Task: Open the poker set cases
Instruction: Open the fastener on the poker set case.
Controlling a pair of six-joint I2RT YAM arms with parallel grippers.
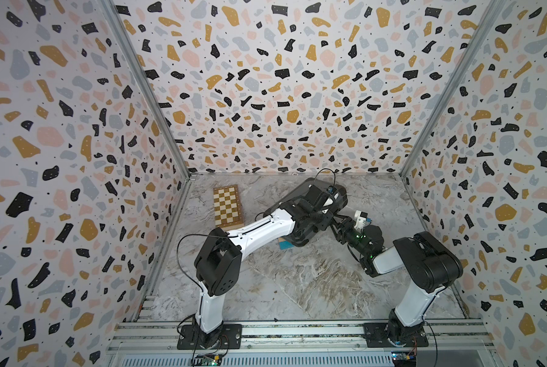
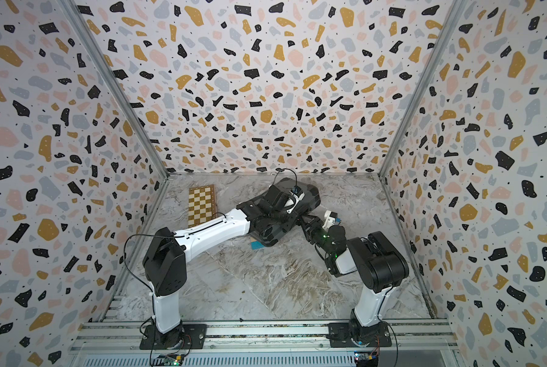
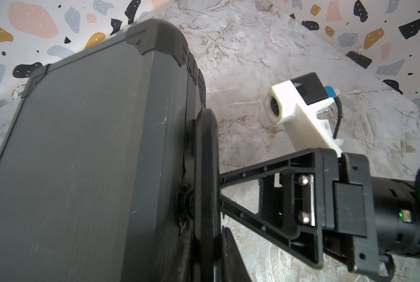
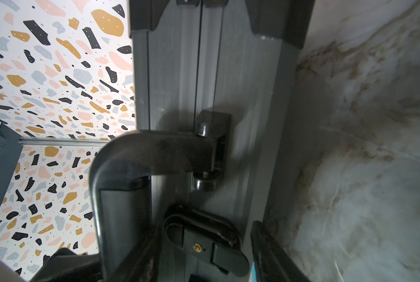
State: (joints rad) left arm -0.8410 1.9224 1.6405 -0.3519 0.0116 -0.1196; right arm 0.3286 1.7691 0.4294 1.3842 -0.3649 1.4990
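- so the poker case (image 3: 82, 158) is held up off the counter (image 1: 297, 286) by its handle, tucked right under the left gripper (image 3: 210, 246). in the right wrist view the lid seam looks fully closed
- left gripper is clamped down on the case's handle (image 3: 206, 151), which stands out from the narrow side of the case
- right gripper (image 3: 222, 191) comes in at that same narrow side, just beside the left gripper, with its jaws spread apart. one finger (image 4: 270, 251) sits on the counter side of the case
- the latch (image 4: 204, 234) is between the right gripper's jaws, next to the handle's hinge. can't tell if anything actually touches it
- a teal scrap (image 1: 286, 245) pokes out from under the case's near corner, on the robot's side of both grippers
- checkered wooden box (image 1: 227, 206) lies flat, well off to the left of the left gripper, apart from the case
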